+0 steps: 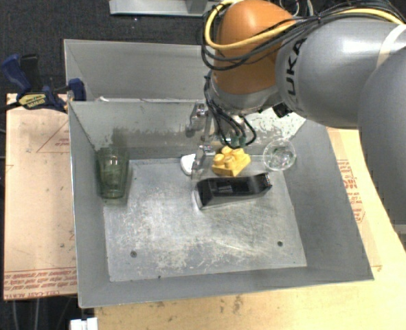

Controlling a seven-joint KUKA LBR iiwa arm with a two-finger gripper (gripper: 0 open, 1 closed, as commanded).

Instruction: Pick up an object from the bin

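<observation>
Back-centre, gripper (220, 153), state untellable, over one yellow lump (231, 162), one black stapler (233, 188) perhaps, one green glass (112, 174), one clear glass (278, 157)

One camera is mounted above the bin (189, 246) and looks down on it, tilted somewhat off vertical. The tilt appears to come from the 6 o'clock side, since the wall at 12 o'clock shows its inner face. Range is close: the bin takes up most of the frame. The arm (354, 60) enters from 2 o'clock.
</observation>
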